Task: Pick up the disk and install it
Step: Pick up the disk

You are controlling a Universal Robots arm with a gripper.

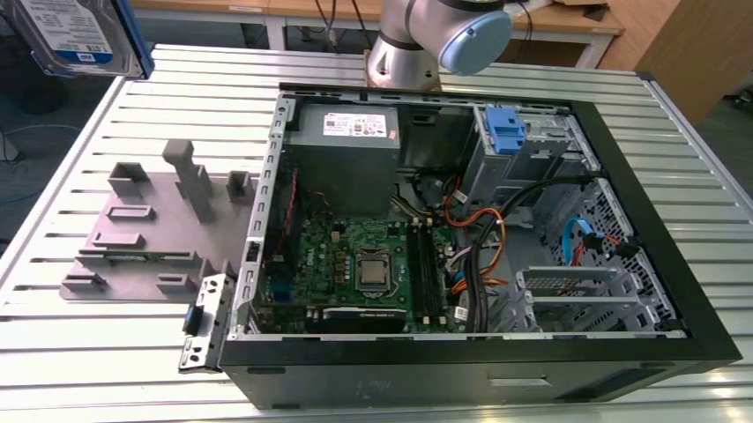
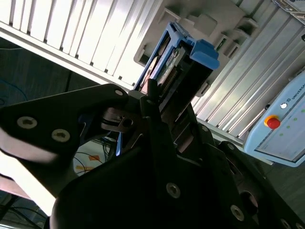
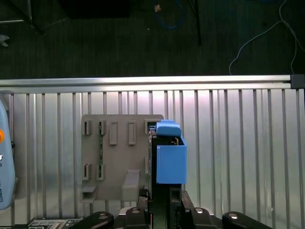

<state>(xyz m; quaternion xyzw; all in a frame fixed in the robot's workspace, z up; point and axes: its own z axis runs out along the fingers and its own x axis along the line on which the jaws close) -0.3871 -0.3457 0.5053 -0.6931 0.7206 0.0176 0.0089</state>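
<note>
Disk (image 2: pixel 177 67) first: we see it clamped edge-on in the gripper (image 2: pixel 164 102), whose black fingers are closed against its flat sides, with the blue side rail standing clear beyond the fingertips. In the exterior view it hangs in the air at the far corner of the surface (image 1: pixel 118 352) on that view's left, label facing the camera, well apart from the open computer case (image 1: pixel 641 220).

We judge the pick-up to be done. The disk is clear of the grey holder plate (image 3: pixel 114 157), which the first wrist view shows lying on the slats beneath it. The slots we can see on the plate hold no drive.

The installing is what is left. Inside the case, the drive cage with its upright blue latch (image 1: pixel 503 132) sits at the far corner on the exterior view's right, and we see no disk seated there. The disk is about as far from that cage as the surface allows.

As for the arm (image 1: pixel 471 35), its base stands at the far edge of the surface behind the case. The wrist is reached out over the holder plate, near the edge of the surface, and the first wrist view looks straight down along the held disk onto the plate and slats.
</note>
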